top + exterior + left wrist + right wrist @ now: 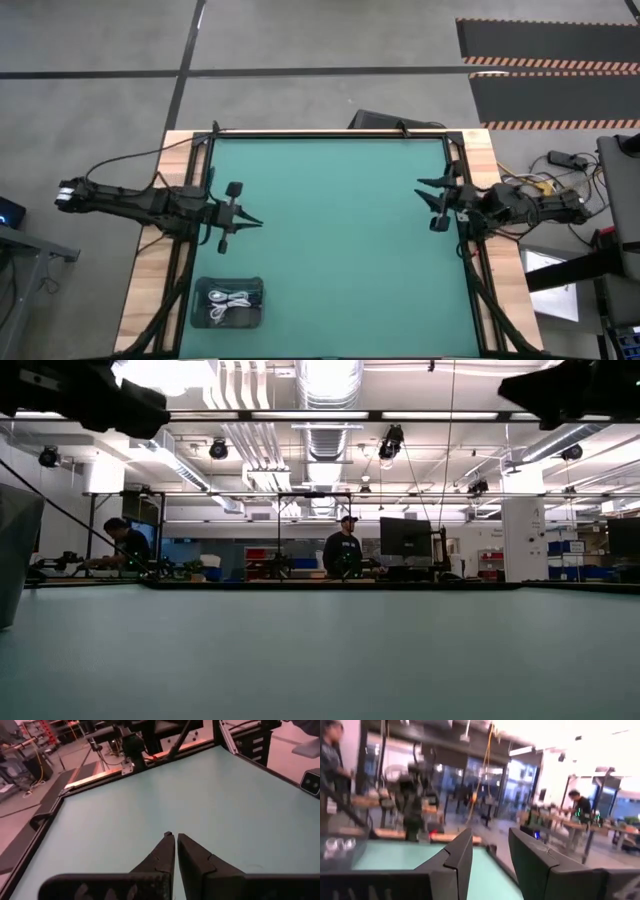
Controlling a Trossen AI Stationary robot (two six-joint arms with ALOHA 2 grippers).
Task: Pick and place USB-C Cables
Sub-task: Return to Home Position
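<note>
Dark fingers (162, 857) of the left gripper (173, 836) fill the foreground of its wrist view. They are drawn almost together, with only a sliver between the tips, and hold nothing. From above, the left gripper (255, 222) hangs over the green table mat (340, 250) near its left edge, pointing toward the middle.

Off to that gripper's side, a little behind its fingertips and apart from them, a black bin (196, 305) sits at the mat's near corner. The white USB-C cables (230, 303) lie loosely coiled inside it. A darker shape lies beside them in the bin, but I cannot tell whether it is the black cables.

Across the bare mat, facing the left gripper and well apart from both it and the bin, the right gripper (428, 203) hovers by the right edge. In its wrist view the right gripper (491, 834) is partly open, with nothing between the fingers.

Beyond the table, two people (343, 552) stand in the workshop.
</note>
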